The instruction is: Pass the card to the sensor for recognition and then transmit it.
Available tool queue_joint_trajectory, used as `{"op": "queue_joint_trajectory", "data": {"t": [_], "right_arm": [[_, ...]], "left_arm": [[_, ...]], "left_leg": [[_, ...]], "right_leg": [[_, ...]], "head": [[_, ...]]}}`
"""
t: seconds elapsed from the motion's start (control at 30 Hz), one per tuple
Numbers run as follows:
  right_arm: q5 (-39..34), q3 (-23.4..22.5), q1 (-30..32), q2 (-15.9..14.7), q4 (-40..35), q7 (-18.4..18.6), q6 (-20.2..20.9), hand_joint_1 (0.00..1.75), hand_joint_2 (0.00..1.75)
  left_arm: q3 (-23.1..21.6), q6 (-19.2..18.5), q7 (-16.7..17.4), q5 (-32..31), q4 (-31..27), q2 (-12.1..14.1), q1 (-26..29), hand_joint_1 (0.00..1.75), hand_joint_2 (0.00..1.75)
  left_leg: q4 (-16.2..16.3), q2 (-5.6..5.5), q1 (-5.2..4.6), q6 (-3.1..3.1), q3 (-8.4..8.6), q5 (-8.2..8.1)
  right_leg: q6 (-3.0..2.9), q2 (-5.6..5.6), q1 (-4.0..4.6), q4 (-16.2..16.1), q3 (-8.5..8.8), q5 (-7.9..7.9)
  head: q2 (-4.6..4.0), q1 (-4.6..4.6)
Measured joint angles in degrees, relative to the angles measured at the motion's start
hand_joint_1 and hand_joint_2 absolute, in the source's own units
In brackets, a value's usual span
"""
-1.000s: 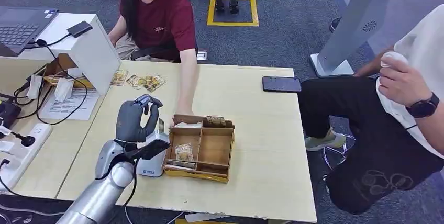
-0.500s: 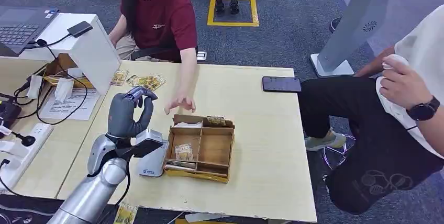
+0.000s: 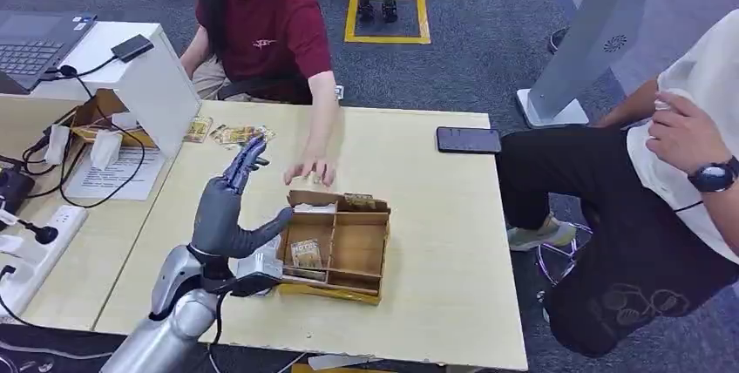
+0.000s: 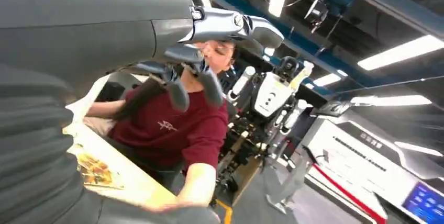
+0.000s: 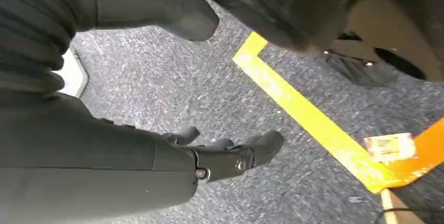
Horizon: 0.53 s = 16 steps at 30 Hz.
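My left hand [image 3: 228,207] stands raised over the table's near left part, fingers stretched up and thumb out, holding nothing. Its fingers [image 4: 178,85] hang spread and bare in the left wrist view. Just below it sits the small white and grey sensor [image 3: 258,267], against the left side of a wooden compartment box [image 3: 359,247]. One card [image 3: 305,254] lies in a box compartment. My right hand [image 5: 225,158] hangs above the carpet with nothing in it. A card [image 5: 390,147] lies on the floor by a yellow line.
A person in a red shirt [image 3: 266,29] sits across the table, one hand [image 3: 311,168] on the top behind the box. Loose cards [image 3: 235,135] lie at the far left. A phone [image 3: 469,139] lies far right. Another person [image 3: 688,129] sits at the right. Cables and a power strip [image 3: 35,233] lie left.
My left hand has gone from curled over the sensor to fingers stretched upward. The person's hand has drawn back from the box onto the table behind it.
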Motion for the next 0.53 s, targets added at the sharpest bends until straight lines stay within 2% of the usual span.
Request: {"op": "queue_joint_trajectory", "data": {"t": [0.27,0.53], "right_arm": [[0.2,0.0,0.53,-0.02,0.68,0.37,0.63,0.0,1.75],[0.77,0.02,0.42,-0.02,0.81,0.53,0.68,0.0,1.75]], "left_arm": [[-2.71,-0.68,-1.51,-1.68,-1.46,0.37,1.59,0.0,1.75],[-7.42,0.41,-0.11,-11.96,-3.32,1.71,1.85,0.0,1.75]], "left_leg": [[0.0,0.0,0.0,-0.01,0.03,0.01],[0.0,0.0,0.0,0.0,0.02,0.01]], "right_leg": [[-0.01,0.0,0.0,0.01,0.02,0.01],[-0.01,-0.01,0.0,0.01,0.02,0.01]], "head": [[0.0,0.0],[0.02,0.0]]}}
